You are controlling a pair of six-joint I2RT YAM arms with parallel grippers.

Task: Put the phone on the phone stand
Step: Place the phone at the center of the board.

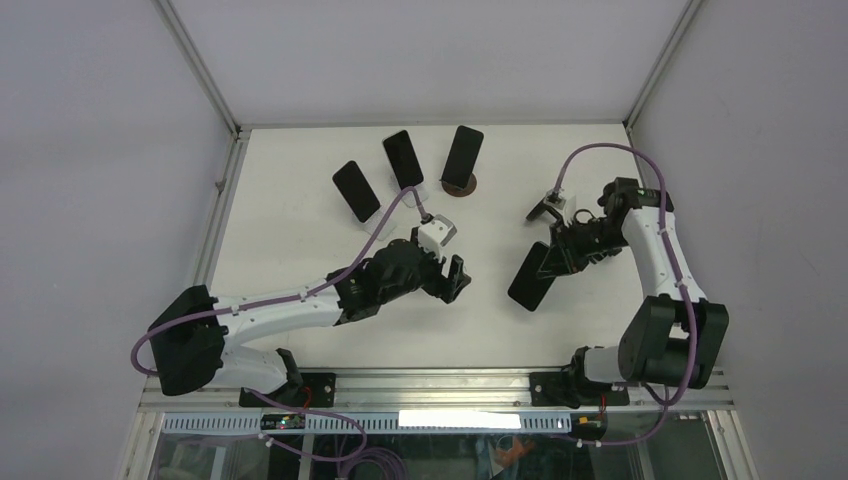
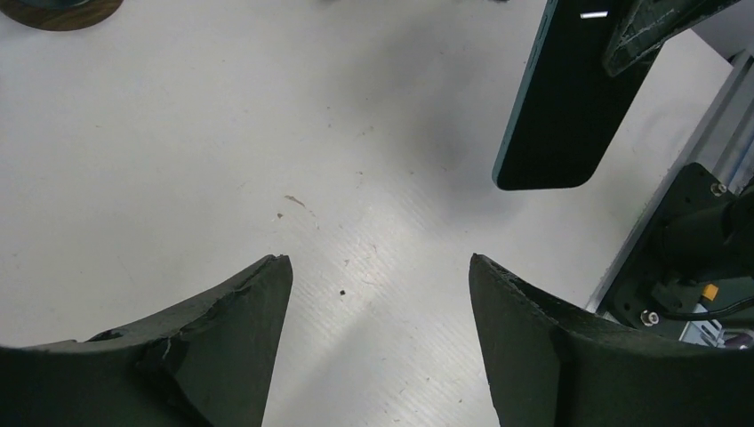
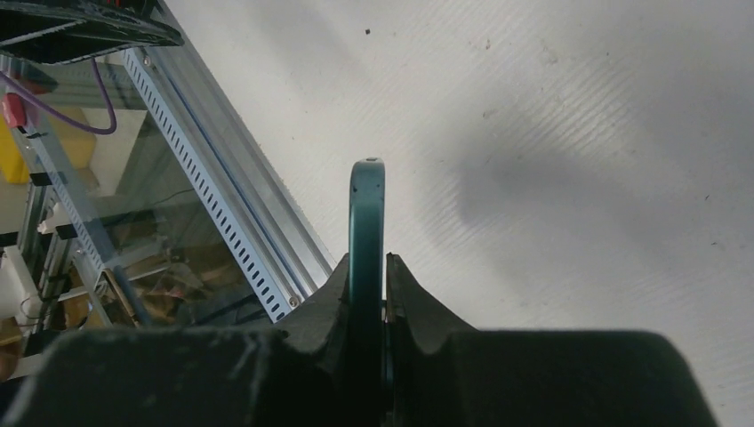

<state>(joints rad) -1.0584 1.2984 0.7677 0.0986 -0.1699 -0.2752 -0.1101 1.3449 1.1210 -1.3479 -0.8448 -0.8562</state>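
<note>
My right gripper (image 1: 553,255) is shut on the phone (image 1: 530,278), a dark slab with a teal rim, and holds it tilted above the table right of centre. In the right wrist view the phone (image 3: 366,222) stands edge-on between my gripper (image 3: 366,262) pads. My left gripper (image 1: 458,280) is open and holds nothing, a little left of the phone. Its wrist view shows bare table between the fingers (image 2: 253,302), with the phone (image 2: 556,107) hanging at the upper right. A phone stand with a round brown base (image 1: 460,185) stands at the back, a dark phone leaning on it.
Two more dark phones (image 1: 357,190) (image 1: 403,158) stand propped at the back, left of the brown-based stand. The brown base (image 2: 62,11) shows at the top left of the left wrist view. An aluminium rail (image 3: 222,205) runs along the table's near edge.
</note>
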